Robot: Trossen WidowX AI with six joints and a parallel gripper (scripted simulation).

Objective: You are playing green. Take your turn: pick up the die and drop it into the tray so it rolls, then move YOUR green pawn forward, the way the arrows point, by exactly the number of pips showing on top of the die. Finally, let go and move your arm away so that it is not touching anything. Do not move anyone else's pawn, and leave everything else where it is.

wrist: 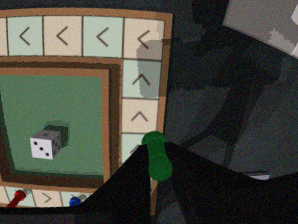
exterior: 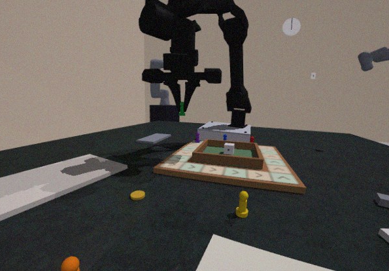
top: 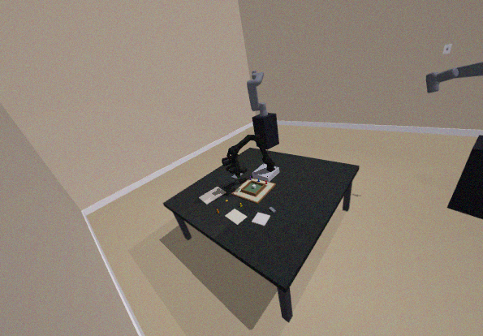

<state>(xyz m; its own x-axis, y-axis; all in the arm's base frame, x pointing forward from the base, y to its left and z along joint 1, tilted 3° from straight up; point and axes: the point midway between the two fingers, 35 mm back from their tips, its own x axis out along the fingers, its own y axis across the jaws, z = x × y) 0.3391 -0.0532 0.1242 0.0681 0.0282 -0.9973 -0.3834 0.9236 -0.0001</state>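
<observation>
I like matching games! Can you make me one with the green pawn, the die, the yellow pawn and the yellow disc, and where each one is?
Things:
1. green pawn
2. die
3. yellow pawn
4. yellow disc

Places:
A. standing on the table in front of the board
B. pinched in the gripper, up in the air
C. lying flat on the table
D. inside the tray

Pairs: 1-B, 2-D, 3-A, 4-C

bare test room | beige walls [top: 135, 73] | black table [top: 305, 211] | mounted robot arms [top: 472, 73]
</observation>
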